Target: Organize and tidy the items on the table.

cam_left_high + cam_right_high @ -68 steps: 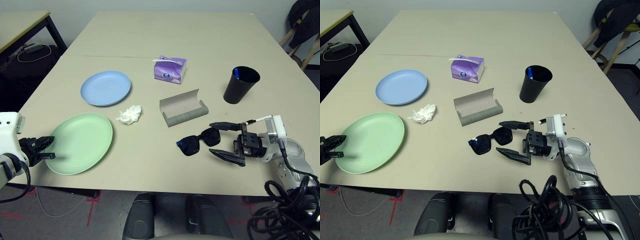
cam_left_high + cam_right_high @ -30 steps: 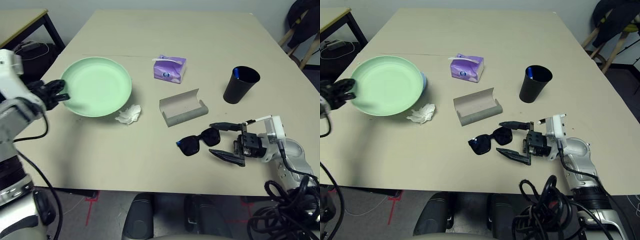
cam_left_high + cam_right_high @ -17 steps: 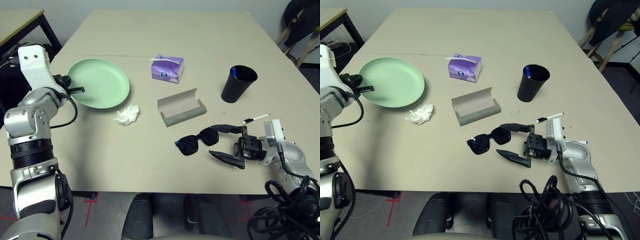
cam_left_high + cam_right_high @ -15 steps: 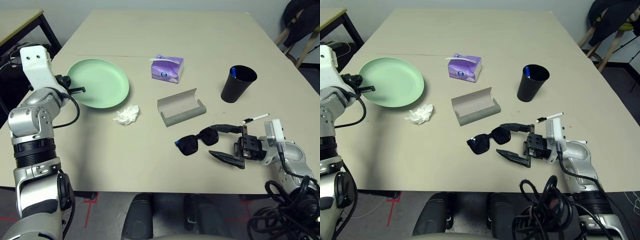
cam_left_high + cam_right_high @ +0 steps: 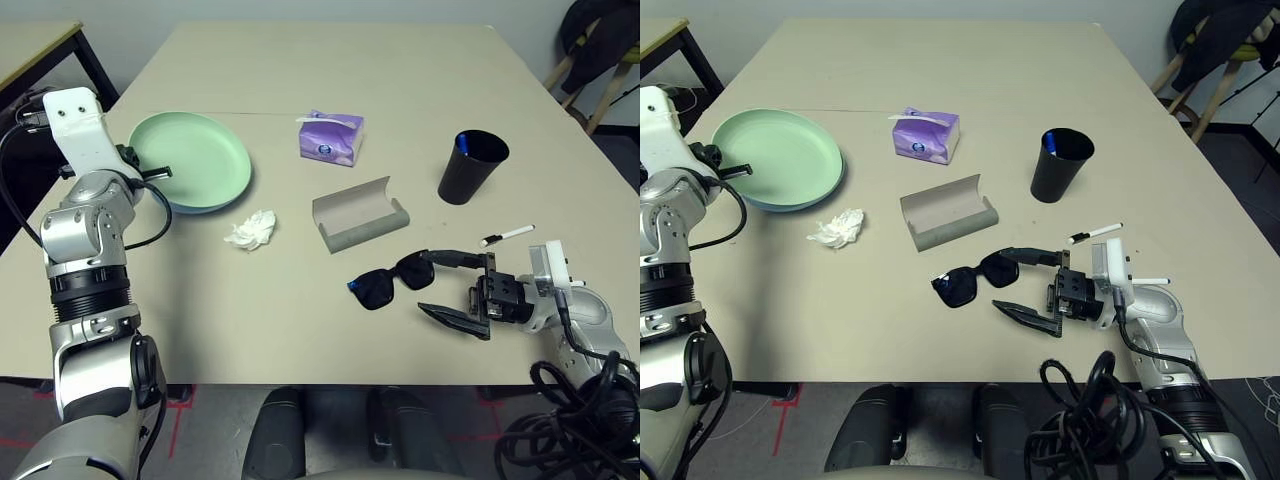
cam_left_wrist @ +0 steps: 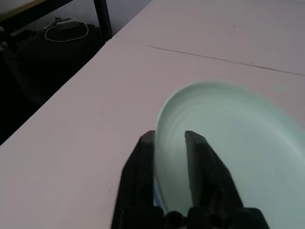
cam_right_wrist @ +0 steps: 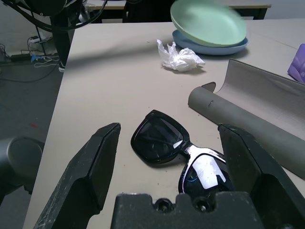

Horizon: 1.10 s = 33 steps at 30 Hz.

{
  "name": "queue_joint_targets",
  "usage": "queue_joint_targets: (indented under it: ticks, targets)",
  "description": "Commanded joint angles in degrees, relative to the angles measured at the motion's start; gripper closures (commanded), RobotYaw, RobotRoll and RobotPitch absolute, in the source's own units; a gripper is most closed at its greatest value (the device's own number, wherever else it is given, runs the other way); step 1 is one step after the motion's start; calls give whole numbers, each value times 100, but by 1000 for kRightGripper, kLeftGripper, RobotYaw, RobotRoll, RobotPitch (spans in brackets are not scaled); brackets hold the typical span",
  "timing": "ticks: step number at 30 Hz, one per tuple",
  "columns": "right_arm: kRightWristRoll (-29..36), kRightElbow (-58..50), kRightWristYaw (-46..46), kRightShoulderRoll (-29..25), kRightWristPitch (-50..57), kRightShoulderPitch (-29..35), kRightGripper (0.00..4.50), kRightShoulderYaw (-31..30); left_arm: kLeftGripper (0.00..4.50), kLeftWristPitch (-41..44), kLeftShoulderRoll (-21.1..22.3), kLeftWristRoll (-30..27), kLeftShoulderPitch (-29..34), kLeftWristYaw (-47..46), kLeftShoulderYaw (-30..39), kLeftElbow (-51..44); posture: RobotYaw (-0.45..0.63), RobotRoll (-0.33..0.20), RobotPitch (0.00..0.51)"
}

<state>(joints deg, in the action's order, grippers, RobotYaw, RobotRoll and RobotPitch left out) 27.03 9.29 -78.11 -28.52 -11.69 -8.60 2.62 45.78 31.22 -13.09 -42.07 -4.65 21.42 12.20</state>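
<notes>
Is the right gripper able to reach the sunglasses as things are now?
Probably yes. The right gripper is open, and the sunglasses lie just ahead of its fingers, with nothing in between.

Even bright light, soft shadows; left wrist view blurred.

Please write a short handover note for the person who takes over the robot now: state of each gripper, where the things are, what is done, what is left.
Left gripper: fingers partly apart around the rim of the pale green plate, which is tilted above the pale blue plate; whether it grips is unclear.
Right gripper: open, level, facing the black sunglasses, not touching them.
On the table: crumpled white tissue beside the plates, open grey glasses case, black cup, thin white pen.
Done: green plate brought over the blue one, not yet set down.
Left: sunglasses probably go into the case, pen perhaps into the cup, tissue to clear.
</notes>
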Motion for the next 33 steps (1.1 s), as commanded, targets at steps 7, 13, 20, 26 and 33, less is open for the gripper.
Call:
queue_joint_targets:
  ticks: [7, 13, 20, 26, 33]
  targets:
    - [-28, -35, 49, -2, -72, -11, 0, -46, 45, -32, -19, 9, 74, 133, 22, -352, 136, 0, 116]
    - [-16, -37, 78, 6, -66, -17, 0, -30, 45, 137, -37, -571, 377, 762, 333, -1102, 143, 0, 120]
    - [-63, -30, 377, 184, -171, -135, 0, -16, 45, 650, -7, -1318, 1259, 1556, 441, -2252, 145, 0, 118]
    - [-100, -128, 572, 251, -190, -19, 0, -22, 45, 782, -87, -1612, 2329, 2019, 157, -3078, 143, 0, 117]
    - [-147, -464, 1085, 358, -182, 338, 0, 13, 45, 230, -164, -1356, 2968, 2290, -458, -3363, 126, 0, 120]
